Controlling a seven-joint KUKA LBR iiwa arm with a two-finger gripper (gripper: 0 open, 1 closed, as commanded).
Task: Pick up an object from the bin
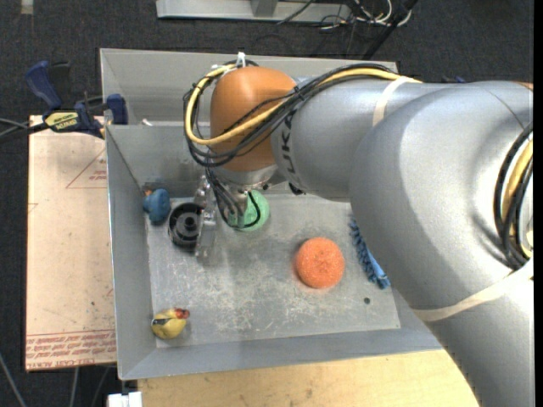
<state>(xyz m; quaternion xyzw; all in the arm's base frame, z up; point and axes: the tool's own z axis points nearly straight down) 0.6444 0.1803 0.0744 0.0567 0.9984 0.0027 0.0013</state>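
Note:
My gripper [205,237] reaches down into the left half of the bin, under the orange wrist cover. It stands right beside a black round cap-like thing [182,225], touching or nearly touching that thing's right side. A green ring-shaped thing [253,214] lies just right of the gripper, partly hidden by the wrist. A small blue lump [156,203] sits left of the black thing, near the bin's left wall.
An orange rough ball [320,262] lies right of the middle. A blue comb-like strip [367,256] lies along the right side, partly under the arm. A yellow toy [170,322] sits in the front left corner. The big arm covers the bin's right rear.

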